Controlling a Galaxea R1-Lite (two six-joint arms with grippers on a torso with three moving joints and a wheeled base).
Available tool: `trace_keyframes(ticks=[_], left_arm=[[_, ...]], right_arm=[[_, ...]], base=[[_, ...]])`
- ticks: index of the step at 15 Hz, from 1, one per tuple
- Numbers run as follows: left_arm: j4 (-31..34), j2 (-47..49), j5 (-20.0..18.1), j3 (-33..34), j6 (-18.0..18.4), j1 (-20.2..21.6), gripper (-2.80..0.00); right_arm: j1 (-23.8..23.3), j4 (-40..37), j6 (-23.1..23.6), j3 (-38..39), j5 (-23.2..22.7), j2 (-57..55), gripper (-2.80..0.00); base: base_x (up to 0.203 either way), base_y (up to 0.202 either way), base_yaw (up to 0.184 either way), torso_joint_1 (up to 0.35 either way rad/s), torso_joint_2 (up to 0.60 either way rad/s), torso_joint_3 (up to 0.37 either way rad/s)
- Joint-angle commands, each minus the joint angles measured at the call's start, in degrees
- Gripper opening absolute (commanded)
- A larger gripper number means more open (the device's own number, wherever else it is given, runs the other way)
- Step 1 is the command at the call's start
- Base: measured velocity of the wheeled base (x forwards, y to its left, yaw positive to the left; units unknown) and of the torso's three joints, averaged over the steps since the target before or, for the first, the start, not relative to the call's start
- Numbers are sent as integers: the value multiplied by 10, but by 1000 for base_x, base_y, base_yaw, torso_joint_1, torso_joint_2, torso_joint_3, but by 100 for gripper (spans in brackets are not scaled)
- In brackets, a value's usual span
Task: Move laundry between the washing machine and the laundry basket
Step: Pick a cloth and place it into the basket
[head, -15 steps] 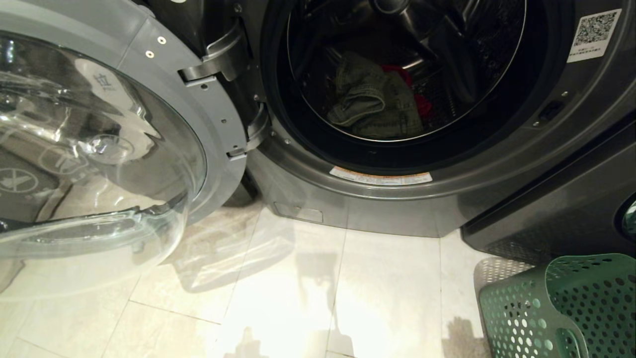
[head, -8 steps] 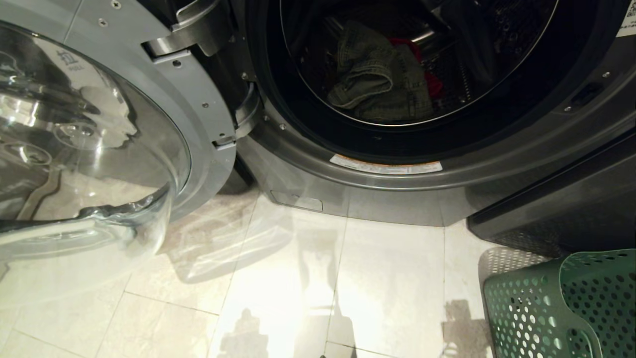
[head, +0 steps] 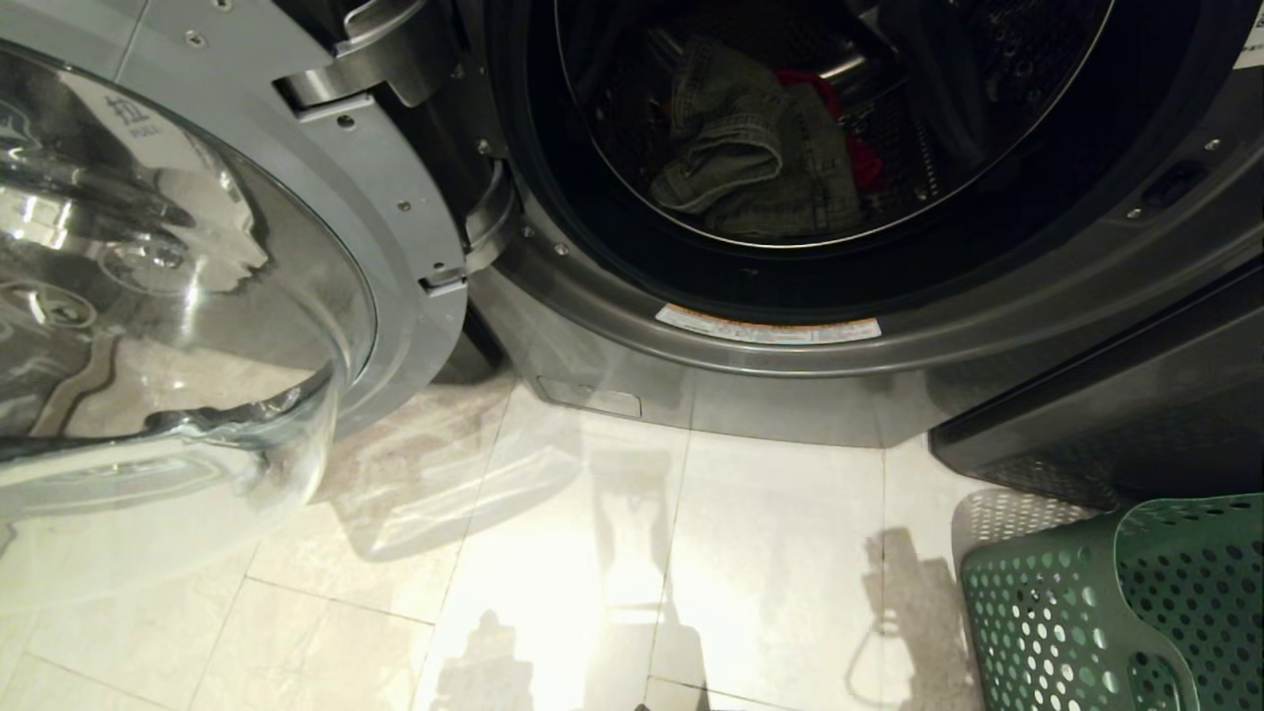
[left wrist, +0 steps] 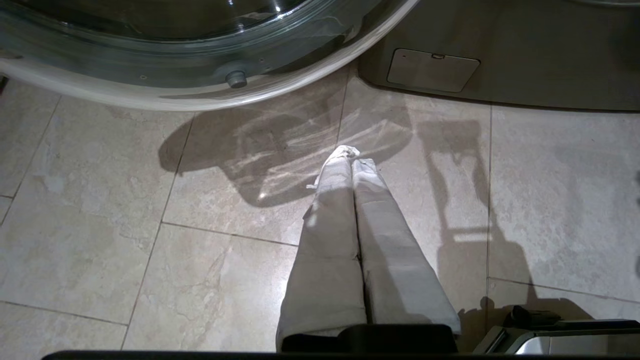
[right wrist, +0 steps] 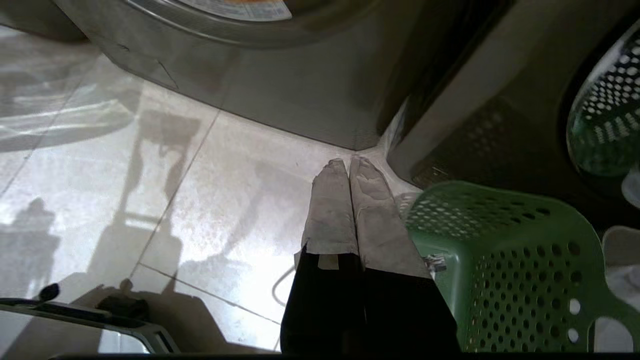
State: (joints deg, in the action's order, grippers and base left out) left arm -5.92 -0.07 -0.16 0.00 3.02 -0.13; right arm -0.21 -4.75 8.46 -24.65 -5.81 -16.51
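The dark grey washing machine (head: 790, 395) stands ahead with its glass door (head: 178, 296) swung open to the left. In the steel drum lies the laundry: a grey-green denim piece (head: 760, 168) with a red garment (head: 859, 163) behind it. The green laundry basket (head: 1116, 612) with round holes sits on the floor at the lower right. Neither arm shows in the head view. My left gripper (left wrist: 352, 156) is shut and empty above the floor tiles below the door. My right gripper (right wrist: 348, 164) is shut and empty, right beside the basket (right wrist: 505, 265).
A second dark machine (head: 1116, 415) stands at the right, behind the basket. The open door (left wrist: 200, 75) overhangs the pale tiled floor (head: 592, 553) on the left. The robot's base edge (right wrist: 100, 330) shows low in the right wrist view.
The whole head view has shifted, so the drum opening sits higher and the floor fills more of the picture. The arm shadow has grown on the tiles left of the basket.
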Motion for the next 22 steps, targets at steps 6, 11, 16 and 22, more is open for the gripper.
trace_keyframes(ticks=[6, 11, 16, 22], left_arm=[[-1, 1, 1, 23, -1, 0, -280], [-1, 1, -1, 23, 5, 0, -280], [-2, 1, -3, 23, 0, 0, -280], [-1, 1, -4, 23, 3, 0, -280]], right_arm=[[101, 33, 57, -149, -141, -462, -280], [239, 236, 68, -176, -56, -661, -280], [252, 386, 44, -341, 77, -785, -280], [256, 323, -3, -583, 135, -913, 0]], base=[[0, 0, 0, 0, 0, 0], [0, 0, 0, 0, 0, 0], [0, 0, 0, 0, 0, 0], [0, 0, 0, 0, 0, 0]])
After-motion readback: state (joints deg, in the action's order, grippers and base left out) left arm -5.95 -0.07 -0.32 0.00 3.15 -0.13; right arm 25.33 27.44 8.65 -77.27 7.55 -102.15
